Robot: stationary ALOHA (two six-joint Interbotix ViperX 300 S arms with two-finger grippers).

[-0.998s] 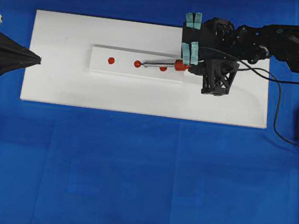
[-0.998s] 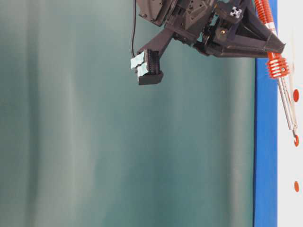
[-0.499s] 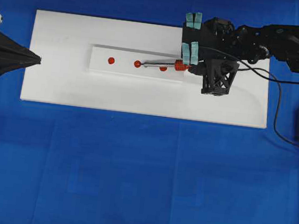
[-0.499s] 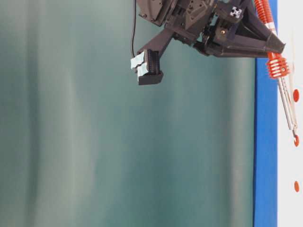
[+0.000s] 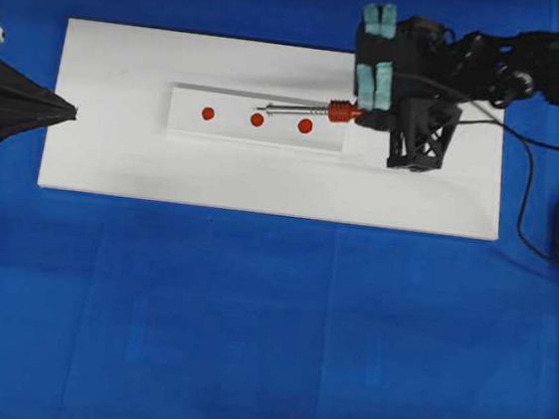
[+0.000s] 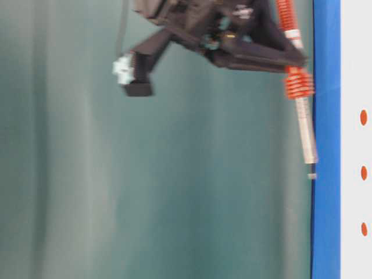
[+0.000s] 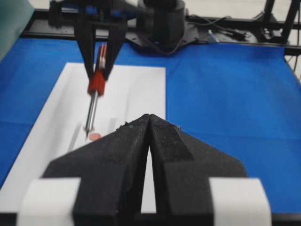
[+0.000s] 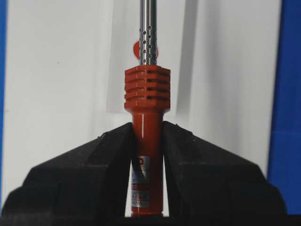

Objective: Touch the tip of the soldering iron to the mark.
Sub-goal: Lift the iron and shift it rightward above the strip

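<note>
The soldering iron (image 5: 305,110) has lifted off the middle red mark (image 5: 257,120); its tip (image 5: 261,111) now hangs in the air just at 12 o'clock of that mark. The right gripper (image 8: 147,141) is squeezed tight on the red handle, arm reaching toward 9 o'clock. The left gripper (image 7: 148,127) is closed, holding nothing.

three red marks (image 5: 257,120), one soldering iron (image 5: 305,111)
</note>
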